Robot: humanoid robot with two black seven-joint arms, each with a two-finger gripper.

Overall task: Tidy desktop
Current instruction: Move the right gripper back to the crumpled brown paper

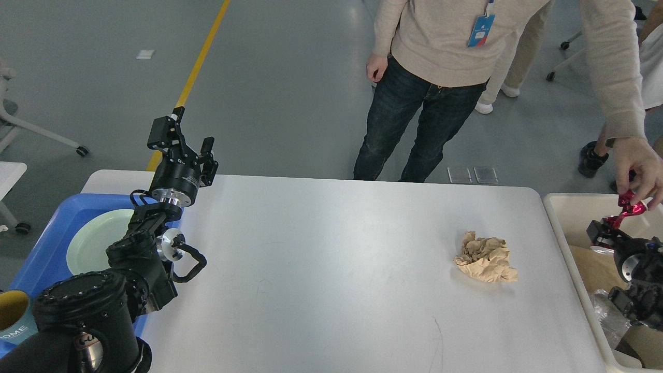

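Observation:
The white desktop (336,248) fills the middle of the head view. A crumpled brown paper ball (486,257) lies on its right part. My left gripper (186,141) is open and empty, raised above the desktop's far left corner. My right gripper (605,230) is over the off-white bin (562,207) at the right edge. It is shut on a shiny red wrapper (628,210) that sticks up from it. A person's hand (639,166) pinches the top of that wrapper.
A blue tray (41,254) at the left holds a pale green plate (96,238), and a cup (13,313) stands at its near end. The bin holds brown paper and clear plastic. A person (430,77) stands at the far table edge.

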